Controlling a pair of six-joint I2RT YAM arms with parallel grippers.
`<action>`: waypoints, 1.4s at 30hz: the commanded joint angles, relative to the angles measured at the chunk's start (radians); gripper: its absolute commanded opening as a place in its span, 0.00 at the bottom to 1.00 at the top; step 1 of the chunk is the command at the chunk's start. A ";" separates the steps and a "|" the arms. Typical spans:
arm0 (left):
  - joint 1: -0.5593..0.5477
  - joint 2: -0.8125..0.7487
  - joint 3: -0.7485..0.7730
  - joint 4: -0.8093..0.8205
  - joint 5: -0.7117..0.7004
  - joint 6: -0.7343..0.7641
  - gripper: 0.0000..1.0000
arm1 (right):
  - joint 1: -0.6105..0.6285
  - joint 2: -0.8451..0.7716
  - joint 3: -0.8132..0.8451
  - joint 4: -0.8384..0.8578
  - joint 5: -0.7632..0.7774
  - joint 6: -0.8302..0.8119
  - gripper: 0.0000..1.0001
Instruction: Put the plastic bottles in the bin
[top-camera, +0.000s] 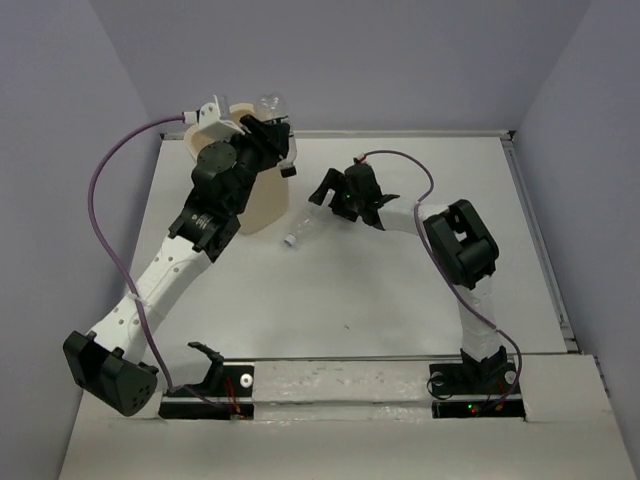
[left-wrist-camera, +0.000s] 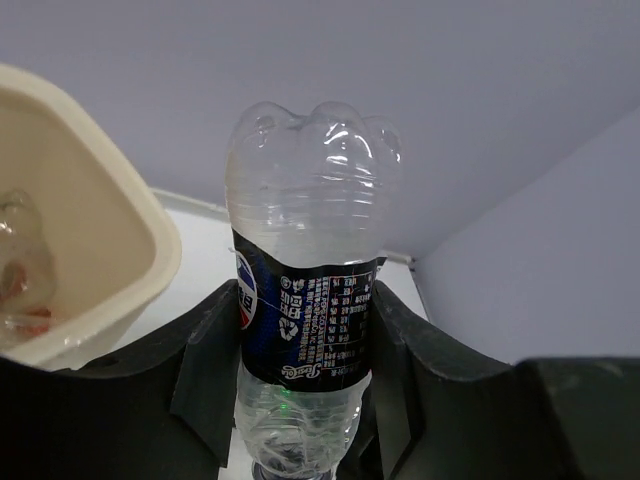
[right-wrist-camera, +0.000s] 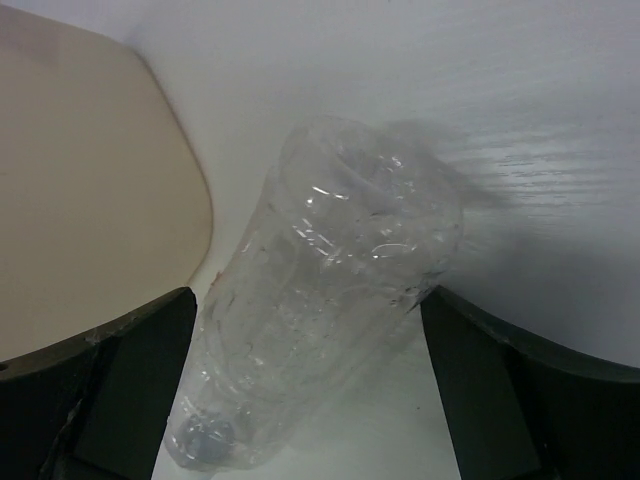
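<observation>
**Left bottle at the rim, right bottle not yet gripped**

The left gripper (left-wrist-camera: 305, 340) is clamped across the dark label of the labelled bottle (left-wrist-camera: 312, 190), base pointing away from the wrist. It hangs high at the far right side of the bin (left-wrist-camera: 150, 245). In the wrist view the bottle sits right of the rim, not over the opening. Let go here, it could strike the rim and drop to the table (top-camera: 400, 290); it looks to need more travel left. Clear plastic (left-wrist-camera: 18, 265), likely bottles, already lies inside.

The right gripper (right-wrist-camera: 310, 340) is spread wide, straddling the bare bottle (right-wrist-camera: 330, 270). This one lies on the table just right of the bin wall, white cap toward the near left. Its thin shell looks slick and soft, so an off-centre squeeze could crush it or squirt it out. Both arms crowd the bin, and lifting now risks a knock.
</observation>
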 joint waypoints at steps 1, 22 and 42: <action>0.116 0.063 0.171 0.015 0.070 -0.038 0.35 | 0.002 0.039 0.076 -0.068 0.008 0.007 1.00; 0.371 0.354 0.262 0.012 -0.148 0.136 0.49 | -0.047 -0.165 -0.172 0.068 -0.051 -0.086 0.28; 0.373 -0.261 -0.112 -0.114 0.170 0.061 0.99 | 0.152 -0.454 0.224 0.122 0.188 -0.559 0.27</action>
